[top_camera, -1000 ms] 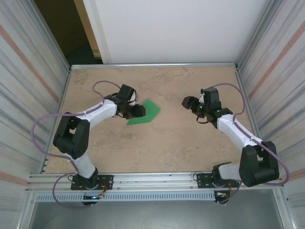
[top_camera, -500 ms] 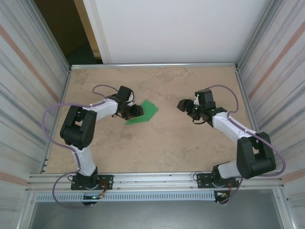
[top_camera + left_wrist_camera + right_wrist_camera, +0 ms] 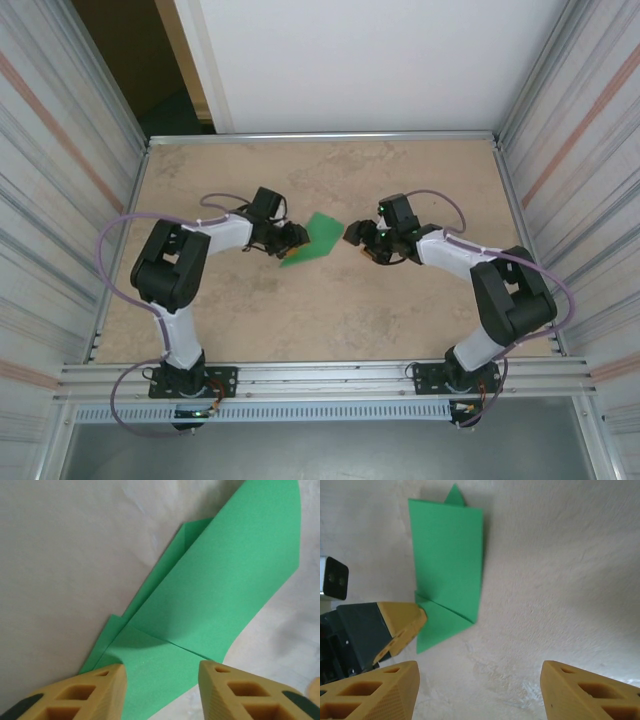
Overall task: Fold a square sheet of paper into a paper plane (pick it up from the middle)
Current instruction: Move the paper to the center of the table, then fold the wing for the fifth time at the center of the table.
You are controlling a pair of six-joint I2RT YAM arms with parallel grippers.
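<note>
Bases sit at the bottom edge of the top view. From them we see both arms rise and bend inward at the elbow, so the left gripper (image 3: 295, 240) and the right gripper (image 3: 355, 238) face each other at mid-frame. Between them the folded green paper (image 3: 322, 236) lies flat on the table (image 3: 400, 170), its long axis running from lower left to upper right. The left fingers (image 3: 95, 692) stand apart and straddle the paper's lower-left end. In the right wrist view, one left tip touches the paper's edge. The right gripper's jaws are spread wide, near the paper's right side but apart from it. In that same view the paper runs up the frame, with a small point at its top.
</note>
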